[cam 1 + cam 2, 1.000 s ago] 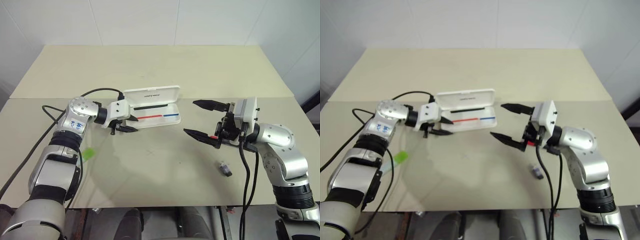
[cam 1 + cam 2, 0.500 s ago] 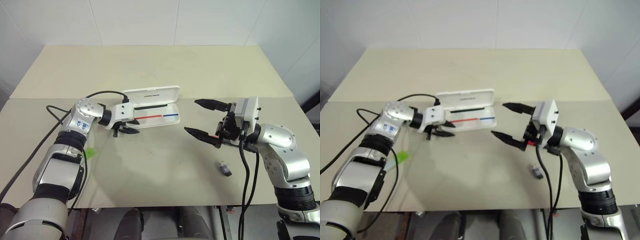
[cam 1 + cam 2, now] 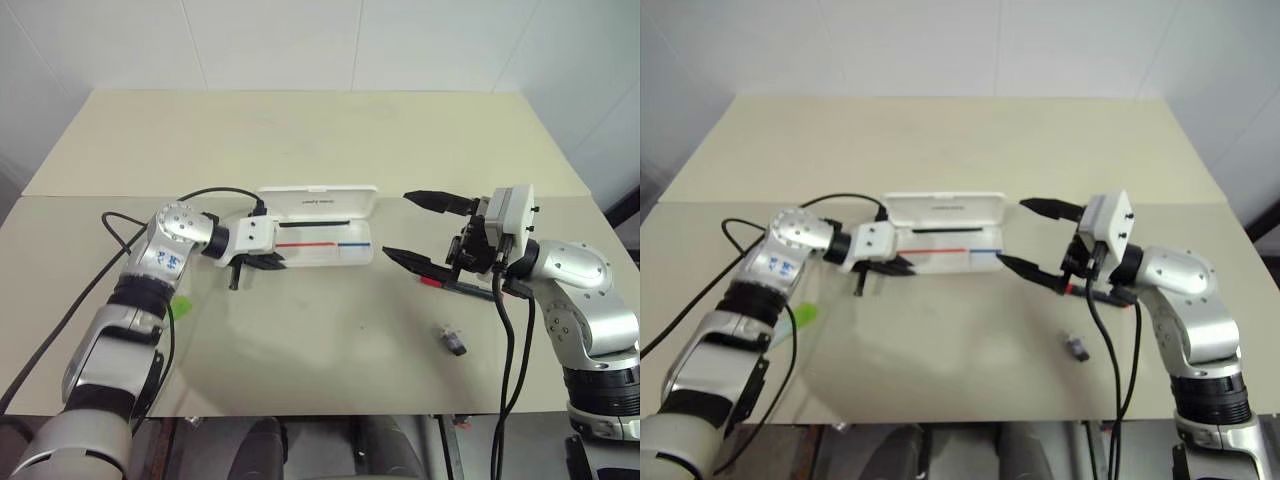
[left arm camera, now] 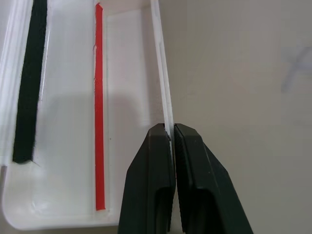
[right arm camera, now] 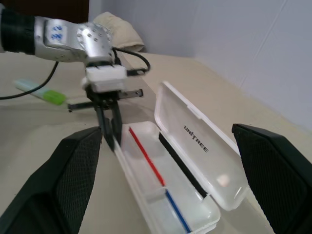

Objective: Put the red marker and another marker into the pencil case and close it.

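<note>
At the near-left wall of the open pencil case [image 3: 318, 230], the left end effector [image 4: 170, 134] is pinched shut on the rim — dragging the case right and toward the front while the spread right end effector [image 3: 420, 228] moves right, the red marker [image 3: 455, 287] beneath it.

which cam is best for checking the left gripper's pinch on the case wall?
Left wrist view: the left gripper is shut on the pencil case, pinching its thin front wall between both fingers. The eye views show it at the case's left end, contact too small to judge. The right wrist view shows it from the front.
</note>
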Motion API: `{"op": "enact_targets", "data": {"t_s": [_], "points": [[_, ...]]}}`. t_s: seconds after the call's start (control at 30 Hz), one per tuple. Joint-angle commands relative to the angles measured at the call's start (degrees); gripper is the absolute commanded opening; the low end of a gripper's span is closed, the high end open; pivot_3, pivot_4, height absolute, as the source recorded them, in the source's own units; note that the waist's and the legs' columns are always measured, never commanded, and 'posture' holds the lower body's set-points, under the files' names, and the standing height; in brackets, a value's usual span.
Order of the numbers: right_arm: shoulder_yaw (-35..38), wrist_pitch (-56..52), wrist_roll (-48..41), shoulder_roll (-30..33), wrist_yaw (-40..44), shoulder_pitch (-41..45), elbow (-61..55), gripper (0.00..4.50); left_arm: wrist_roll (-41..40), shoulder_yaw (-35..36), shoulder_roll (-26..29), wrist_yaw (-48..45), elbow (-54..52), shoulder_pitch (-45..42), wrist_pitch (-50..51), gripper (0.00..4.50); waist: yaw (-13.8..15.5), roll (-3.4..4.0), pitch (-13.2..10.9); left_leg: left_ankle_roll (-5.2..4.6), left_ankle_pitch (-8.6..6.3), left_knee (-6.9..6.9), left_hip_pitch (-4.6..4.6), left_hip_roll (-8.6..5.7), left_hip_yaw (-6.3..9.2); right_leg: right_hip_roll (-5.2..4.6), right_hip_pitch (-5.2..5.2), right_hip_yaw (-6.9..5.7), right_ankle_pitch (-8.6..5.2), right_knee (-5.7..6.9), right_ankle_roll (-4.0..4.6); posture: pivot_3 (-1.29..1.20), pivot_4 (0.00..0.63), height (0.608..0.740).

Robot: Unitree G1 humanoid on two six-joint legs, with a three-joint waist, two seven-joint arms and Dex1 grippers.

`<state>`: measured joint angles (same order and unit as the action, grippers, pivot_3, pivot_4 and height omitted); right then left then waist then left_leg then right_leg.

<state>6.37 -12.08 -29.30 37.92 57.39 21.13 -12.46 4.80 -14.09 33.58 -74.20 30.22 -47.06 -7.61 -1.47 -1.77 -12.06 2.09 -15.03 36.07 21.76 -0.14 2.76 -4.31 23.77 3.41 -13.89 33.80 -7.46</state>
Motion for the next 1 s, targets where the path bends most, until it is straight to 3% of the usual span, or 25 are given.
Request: {"op": "enact_targets", "data": {"t_s": [0.03, 0.13, 0.43, 0.83, 1.0], "points": [[3.6, 2.1, 0.4, 2.2, 0.9, -2.0, 0.7, 4.50, -3.6, 2.1, 2.7, -0.7, -13.4, 4.1, 4.9, 0.04, 0.0, 0.00, 0.0, 0.00, -0.02, 0.02, 0.14, 0.00, 0.00, -0.02, 0.11, 0.00, 0.00, -0.01, 0.00, 0.00, 0.150, 0.740], [5.4, 2.5, 0.9, 3.5, 0.6, -4.4, 1.0, 4.50, -4.2, 2.0, 4.5, -0.2, -22.2, 9.1, 8.5, 0.04, 0.0, 0.00, 0.0, 0.00, -0.02, 0.10, 0.54, -0.03, -0.07, -0.08, 0.55, 0.02, 0.02, 0.09, -0.04, 0.00, 0.150, 0.740], [9.3, 1.8, 0.9, 5.1, -0.6, -11.4, -1.8, 4.50, -3.6, -1.3, 4.1, 3.2, -38.7, 17.3, 20.4, 0.04, 0.0, 0.00, 0.0, -0.06, 0.07, 0.25, 0.46, -0.04, -0.08, -0.04, 0.57, 0.04, -0.02, 0.10, 0.02, 0.00, 0.150, 0.740], [10.7, 1.4, 0.0, 5.0, -0.8, -12.6, -3.0, 4.50, -2.9, -3.4, 6.6, 4.6, -43.3, 19.8, 25.8, 0.04, -0.1, 0.01, 0.0, -0.17, 0.19, 0.33, 0.41, -0.03, -0.12, 0.00, 0.54, 0.10, -0.04, 0.13, 0.14, 0.00, 0.150, 0.740], [9.6, 1.1, 0.2, 4.7, -1.3, -11.2, -2.8, 4.50, -4.5, -2.7, 5.7, 5.6, -44.4, 19.6, 29.1, 1.37, -0.1, 0.01, 0.0, -0.17, 0.19, 0.33, 0.41, -0.03, -0.11, 0.01, 0.55, 0.10, -0.03, 0.15, 0.12, 0.00, 0.150, 0.740]]}}
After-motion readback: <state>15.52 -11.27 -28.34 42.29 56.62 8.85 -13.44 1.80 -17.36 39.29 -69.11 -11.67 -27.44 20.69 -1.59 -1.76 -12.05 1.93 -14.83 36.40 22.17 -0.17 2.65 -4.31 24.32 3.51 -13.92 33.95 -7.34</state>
